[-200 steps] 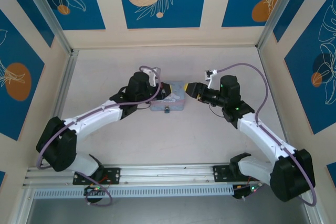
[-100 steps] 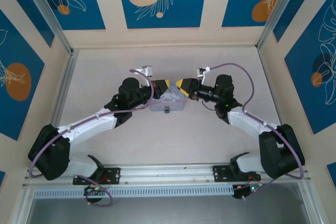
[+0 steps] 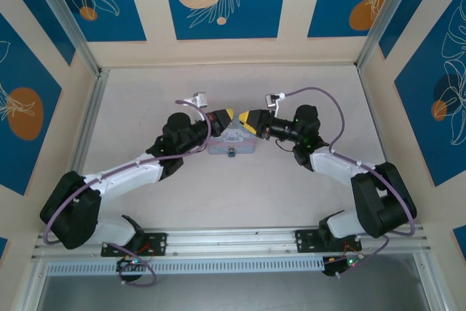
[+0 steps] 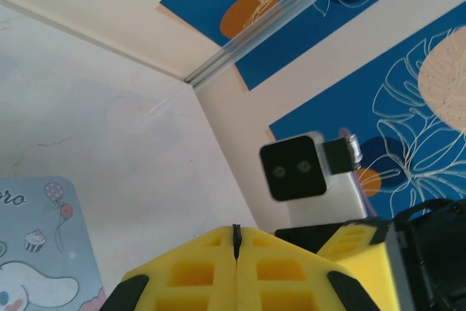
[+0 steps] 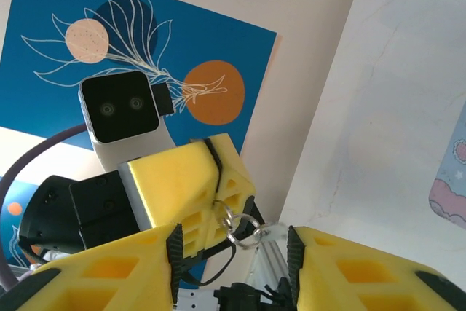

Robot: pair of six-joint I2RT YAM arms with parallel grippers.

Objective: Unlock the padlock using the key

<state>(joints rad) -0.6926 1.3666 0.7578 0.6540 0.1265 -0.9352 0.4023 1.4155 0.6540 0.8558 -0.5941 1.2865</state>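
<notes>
Left fingers clamp the key in their seam; right fingers stand apart, facing its ring.

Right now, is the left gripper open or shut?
Shut. The left gripper is closed flush on a thin dark sliver, likely the key; silvery rings dangle from its tip.

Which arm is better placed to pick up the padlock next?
Right, probably. The right hand is open and empty, while the left hand is shut on the key. The padlock lies at the near edge of the tin, close to both.
</notes>
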